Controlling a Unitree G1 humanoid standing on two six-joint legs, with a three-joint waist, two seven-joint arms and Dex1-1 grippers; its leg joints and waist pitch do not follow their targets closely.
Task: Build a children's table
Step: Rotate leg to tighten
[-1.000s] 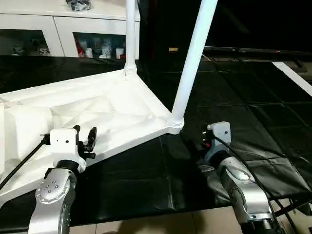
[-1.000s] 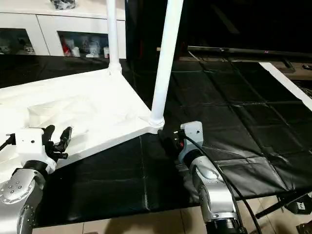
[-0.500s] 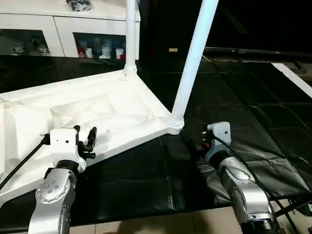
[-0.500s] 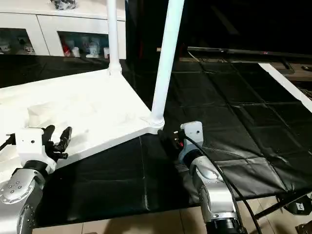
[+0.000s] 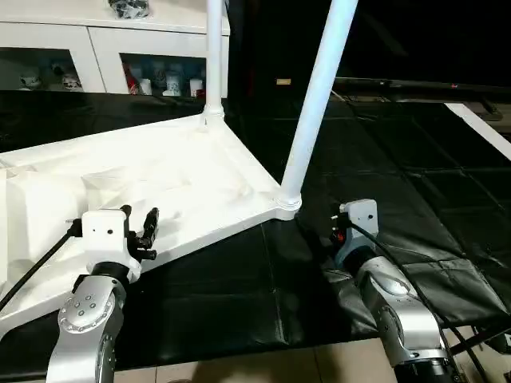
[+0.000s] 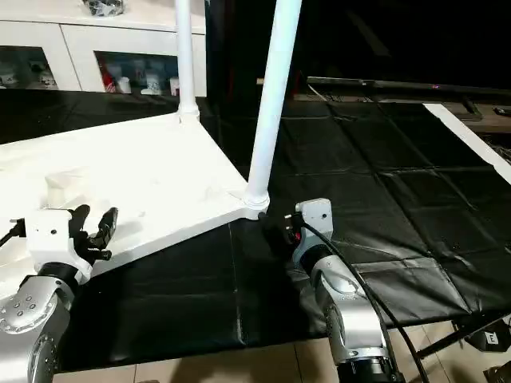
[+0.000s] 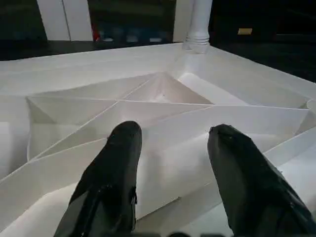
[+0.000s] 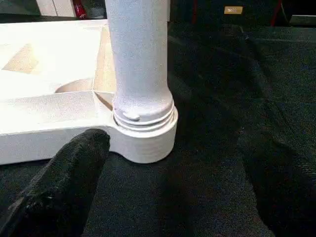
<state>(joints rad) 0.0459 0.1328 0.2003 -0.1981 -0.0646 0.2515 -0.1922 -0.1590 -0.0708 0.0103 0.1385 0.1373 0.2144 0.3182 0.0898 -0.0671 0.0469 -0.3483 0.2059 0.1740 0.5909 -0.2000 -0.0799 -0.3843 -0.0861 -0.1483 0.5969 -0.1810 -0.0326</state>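
white plastic children's table (image 5: 160, 183) lies upside down on the black-covered bench (image 5: 383, 159), two legs (image 5: 315, 96) standing up from its corners — left pincer (image 7: 170, 163) half-spread over its near rim, right pincer (image 8: 168, 187) spread wide just before the nearer leg's socket (image 8: 143, 133), holding nothing.

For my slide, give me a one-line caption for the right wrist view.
Open right hand faces a white leg seated in the upturned tabletop's corner socket, on black sheeting.
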